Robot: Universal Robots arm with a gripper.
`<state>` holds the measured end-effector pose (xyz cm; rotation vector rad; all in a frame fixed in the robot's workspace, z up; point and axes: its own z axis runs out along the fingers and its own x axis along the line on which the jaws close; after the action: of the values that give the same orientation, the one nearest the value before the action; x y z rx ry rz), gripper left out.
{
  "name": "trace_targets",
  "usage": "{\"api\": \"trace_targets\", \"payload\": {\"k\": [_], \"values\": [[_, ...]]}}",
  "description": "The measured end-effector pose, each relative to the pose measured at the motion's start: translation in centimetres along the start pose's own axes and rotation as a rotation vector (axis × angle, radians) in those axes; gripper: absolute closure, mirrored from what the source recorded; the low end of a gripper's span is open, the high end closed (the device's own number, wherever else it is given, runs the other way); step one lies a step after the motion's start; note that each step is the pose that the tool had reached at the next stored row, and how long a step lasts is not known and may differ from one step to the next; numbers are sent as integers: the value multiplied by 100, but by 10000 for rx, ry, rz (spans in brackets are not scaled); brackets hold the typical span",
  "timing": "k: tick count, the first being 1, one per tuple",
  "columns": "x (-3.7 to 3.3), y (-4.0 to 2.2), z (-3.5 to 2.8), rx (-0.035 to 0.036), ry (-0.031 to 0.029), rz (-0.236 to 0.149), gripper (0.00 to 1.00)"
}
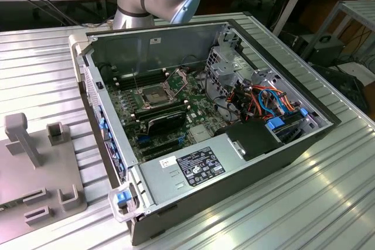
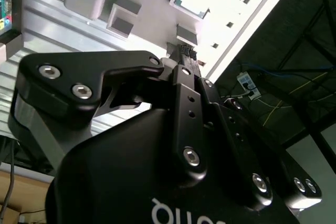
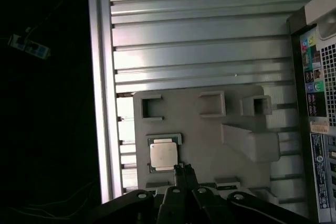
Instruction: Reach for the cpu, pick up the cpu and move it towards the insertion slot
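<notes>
1. Your gripper [image 3: 181,172] had its fingers drawn together, holding nothing, the tips just beside the cpu [image 3: 162,155] in the first wrist view
2. The cpu lay flat in a recess of the grey fixture plate [image 3: 210,124], near the ribbed table [image 3: 199,35] edge
3. The insertion slot [image 1: 153,95] sat inside the open computer case [image 1: 281,144], its retention frame [image 1: 177,78] raised
4. A white label [image 1: 200,167] lay on the power supply, its print too small to read

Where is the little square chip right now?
In the first wrist view the cpu lies in a recess of the grey holder plate, just beyond the gripper.
</notes>
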<state>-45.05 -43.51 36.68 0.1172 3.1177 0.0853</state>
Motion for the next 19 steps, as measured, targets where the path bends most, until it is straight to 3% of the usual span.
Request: {"api": "trace_targets", "payload": {"k": [8, 19], "values": [[244, -26, 21, -6, 2, 1, 89], [251, -27, 21, -11, 3, -8, 89]]}}
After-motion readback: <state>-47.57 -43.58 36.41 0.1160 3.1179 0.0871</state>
